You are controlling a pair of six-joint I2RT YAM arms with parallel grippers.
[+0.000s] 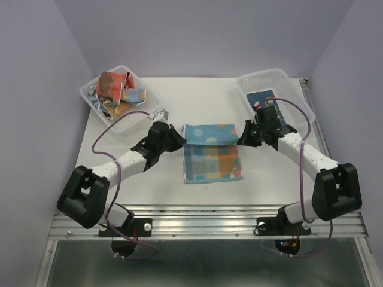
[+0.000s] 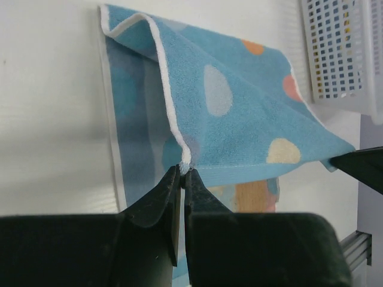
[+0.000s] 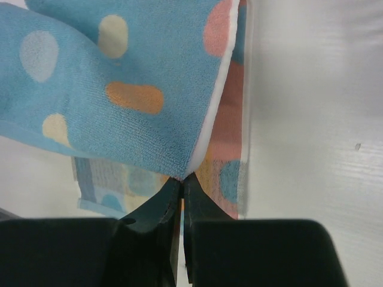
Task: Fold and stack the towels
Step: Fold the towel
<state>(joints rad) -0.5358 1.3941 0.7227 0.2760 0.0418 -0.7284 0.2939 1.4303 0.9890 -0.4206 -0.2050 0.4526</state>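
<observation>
Folding the blue-orange checked towel (image 1: 210,160) in half was the step we had in hand. It lay in the middle of the table (image 1: 179,98) with its far edge lifted and doubled toward us, dotted blue underside showing. The left gripper (image 1: 181,139) was pinched tight on the far left corner, the white hem right at its tips in the wrist view. The right gripper (image 1: 242,139) was clamped on the far right corner the same way. As we saw it, the trick was to carry both corners toward the near edge level and at the same pace. That meant a little tension between them so the thin cloth didn't sag and crease in the middle. We'd have kept low, set hem onto hem at the near corners, and let go only once the fold lay flat. If one side ran ahead, we figured the fold would come out skewed. Further out, crumpled towels (image 1: 116,91) sat heaped in the left basket (image 1: 85,94). A dark blue towel (image 1: 263,95) lay in the right basket (image 1: 281,75), behind the right arm.
</observation>
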